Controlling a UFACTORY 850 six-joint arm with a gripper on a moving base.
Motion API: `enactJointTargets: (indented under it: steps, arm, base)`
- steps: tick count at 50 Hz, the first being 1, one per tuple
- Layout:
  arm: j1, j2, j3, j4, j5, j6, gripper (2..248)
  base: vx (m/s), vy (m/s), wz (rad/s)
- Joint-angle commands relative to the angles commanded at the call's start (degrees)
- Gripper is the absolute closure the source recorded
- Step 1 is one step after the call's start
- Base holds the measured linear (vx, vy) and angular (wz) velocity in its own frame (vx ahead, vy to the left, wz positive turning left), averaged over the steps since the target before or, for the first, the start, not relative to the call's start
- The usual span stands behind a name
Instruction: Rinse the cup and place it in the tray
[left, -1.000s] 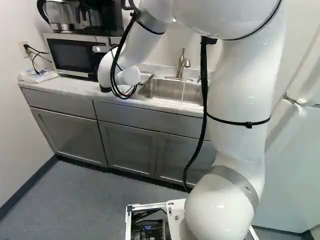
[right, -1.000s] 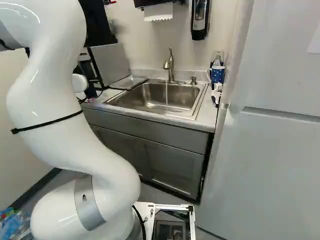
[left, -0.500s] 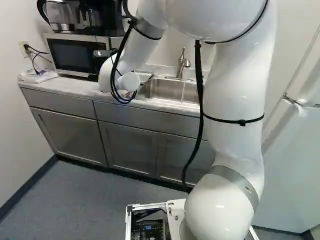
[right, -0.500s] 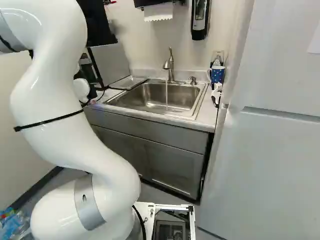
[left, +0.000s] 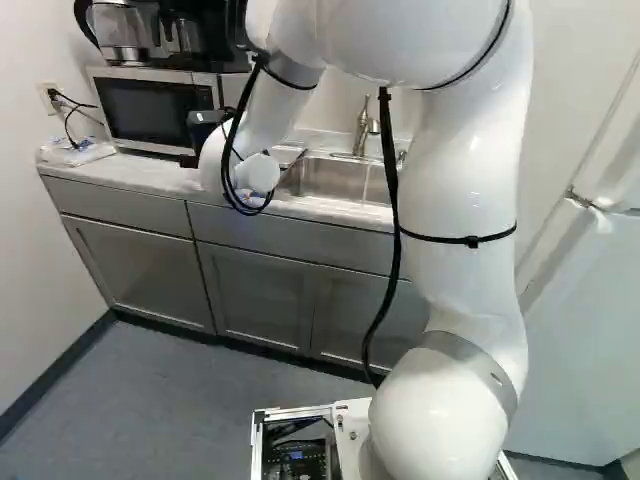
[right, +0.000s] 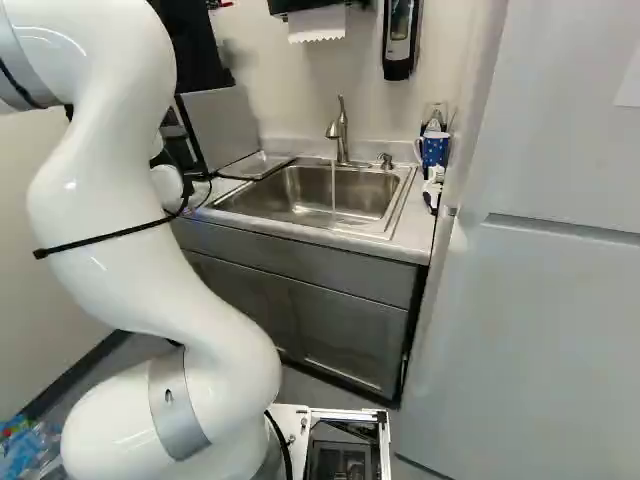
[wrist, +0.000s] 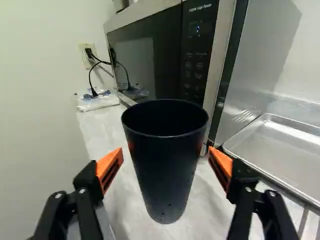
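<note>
Tool (wrist: 166, 151) open, fingers apart on either side of the dark cup, pads just short of its walls. Pale tabletop (left: 130, 175) runs along the wall; microwave (left: 150, 110) sits on it. Sink (right: 300, 200) — metal, set into the tabletop. Metal tray (wrist: 287, 150) beside the microwave. Faucet (right: 338, 135) running into the sink. Cup (wrist: 165, 170) — upright on the tabletop, in front of the microwave, near the tray.

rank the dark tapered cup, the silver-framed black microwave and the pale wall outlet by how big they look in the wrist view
1. silver-framed black microwave
2. dark tapered cup
3. pale wall outlet
</note>
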Motion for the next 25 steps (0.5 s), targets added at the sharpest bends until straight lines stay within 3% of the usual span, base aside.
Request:
enactJointTargets:
  steps: [3,4,8,9,13,14,25]
  arm:
    - [0.0,0.0,0.0,0.0,0.0,0.0,19]
    - [0.0,0.0,0.0,0.0,0.0,0.0,58]
    - [0.0,0.0,0.0,0.0,0.0,0.0,58]
    - [0.0,0.0,0.0,0.0,0.0,0.0,97]
    - [0.0,0.0,0.0,0.0,0.0,0.0,97]
    - [0.0,0.0,0.0,0.0,0.0,0.0,124]
    - [0.0,0.0,0.0,0.0,0.0,0.0,125]
  base:
    - [0.000,0.000,0.000]
    - [0.000,0.000,0.000]
    - [0.000,0.000,0.000]
    - [0.000,0.000,0.000]
    - [0.000,0.000,0.000]
    - [0.000,0.000,0.000]
    - [0.000,0.000,0.000]
